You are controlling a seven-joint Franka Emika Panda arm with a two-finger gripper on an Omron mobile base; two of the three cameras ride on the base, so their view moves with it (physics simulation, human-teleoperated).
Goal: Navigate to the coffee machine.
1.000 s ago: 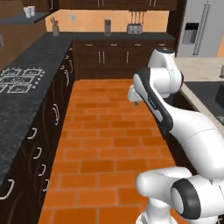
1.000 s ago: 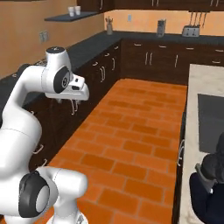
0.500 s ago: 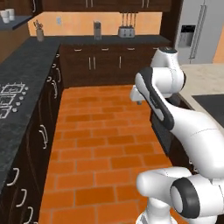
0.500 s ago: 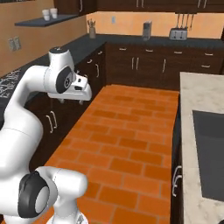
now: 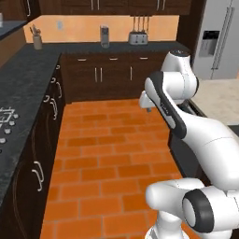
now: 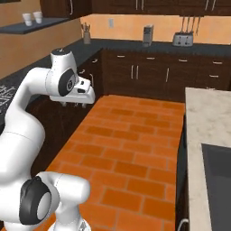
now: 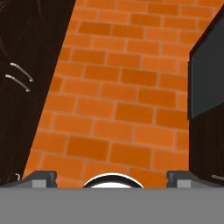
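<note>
The tall narrow grey-silver coffee machine (image 5: 104, 36) stands upright on the dark stone desk (image 5: 116, 46) along the far wall, against the orange backsplash; from the right base camera it (image 6: 147, 35) sits left of the middle of that run. The low silver slot toaster (image 5: 136, 38) stands apart from it to the right, under a row of hanging dark utensils (image 5: 140, 23). A grey utensil crock (image 5: 37, 41) stands near the corner where the far desk meets the left one.

Between the left run of dark wooden cabinets (image 5: 51, 107) and the island with the pale speckled top (image 6: 205, 135), an aisle of orange brick floor (image 5: 107, 154) runs straight to the far cabinets, open along its whole length. A gas hob (image 5: 5, 123) lies in the left desk near its edge. A steel fridge (image 5: 219, 42) stands at the far right.

The gripper (image 7: 112, 175) hangs over the aisle, pointing down at the bricks, its two dark fingertips (image 7: 41, 177) set wide apart with nothing between them. In the right base view the gripper (image 6: 74, 104) is near the left cabinet fronts.
</note>
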